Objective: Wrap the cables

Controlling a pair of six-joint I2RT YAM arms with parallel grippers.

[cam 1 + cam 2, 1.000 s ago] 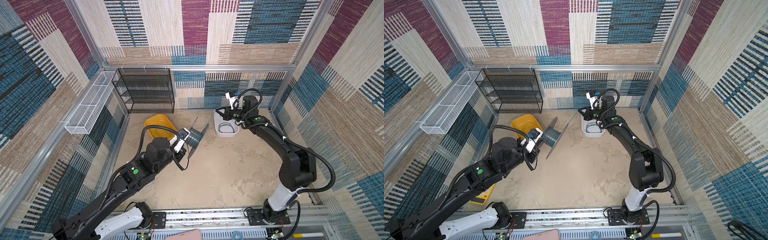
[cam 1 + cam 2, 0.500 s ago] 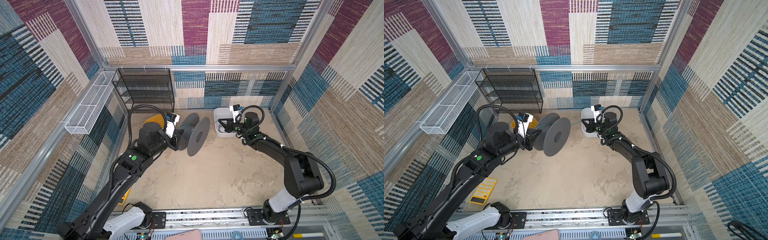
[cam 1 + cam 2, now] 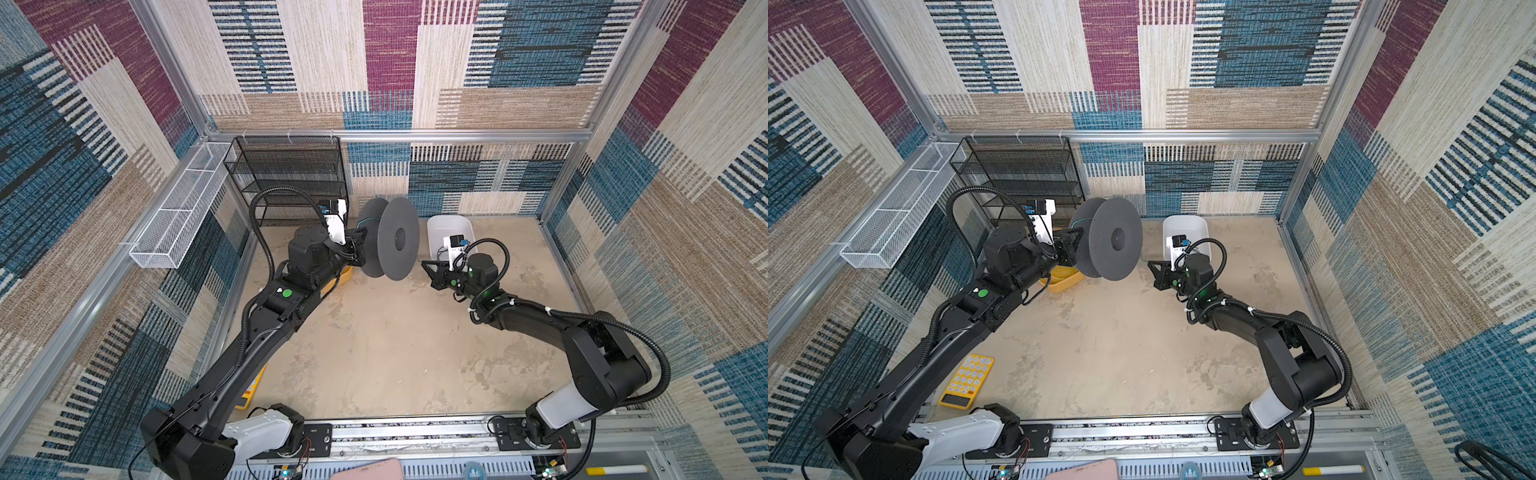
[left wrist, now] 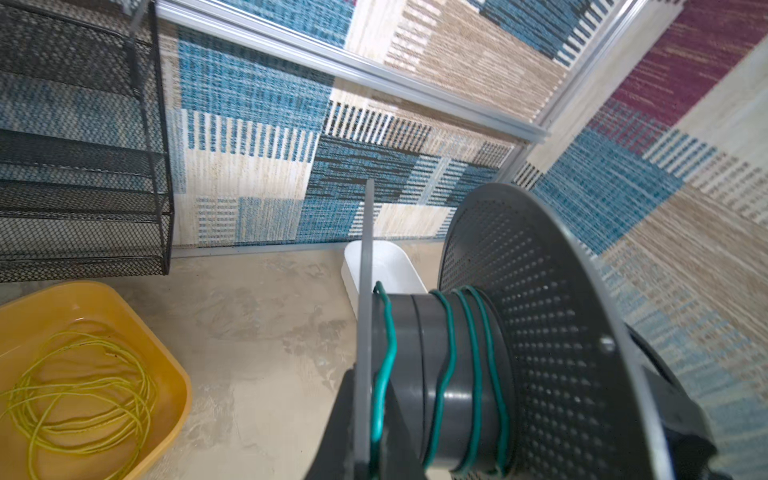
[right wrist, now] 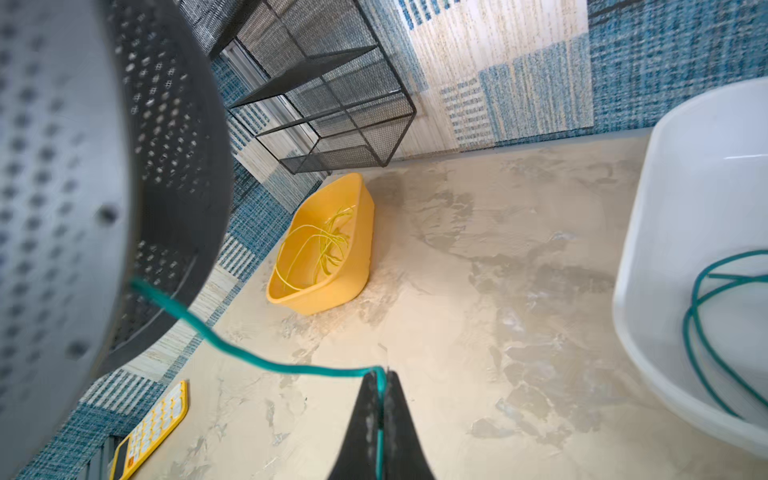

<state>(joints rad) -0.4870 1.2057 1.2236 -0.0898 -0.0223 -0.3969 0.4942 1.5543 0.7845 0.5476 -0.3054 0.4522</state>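
Right jaws: closed tight on the long thin teal-green wire (image 5: 257, 362), low in the middle of the right wrist frame. The wire sags from there to the spool.
Slip: if the wire gets pulled hard, I think it could slide out of that small pinch.
Left jaws: closed on the thin edge of one disc of the round grey plastic spool with little holes (image 3: 399, 239), in the middle of a top view, up off the bench (image 3: 395, 353).
Tip: it is held by one edge only, so the spool might twist or drop.
Loose turns: a few wobbly rings sit on the spool's middle with gaps between them. Slack could let them slide or cross.
White plastic tub (image 3: 449, 226): just behind the right arm. More of the wire lies curled inside, and it might knot or catch on the rim.
In the way: the spool's big disc is near the right jaws and could bump them.
Yellow calculator (image 3: 967, 380): lower left, flat on the bench, well apart.
Yellow plastic tub (image 5: 361, 249): left of middle, partly under the left arm. It holds a thin yellow-green wire (image 4: 83, 395).
Black mesh rack (image 3: 291, 178): upper left, by the back wall.
White wire basket (image 3: 178, 220): on the left wall, far off.
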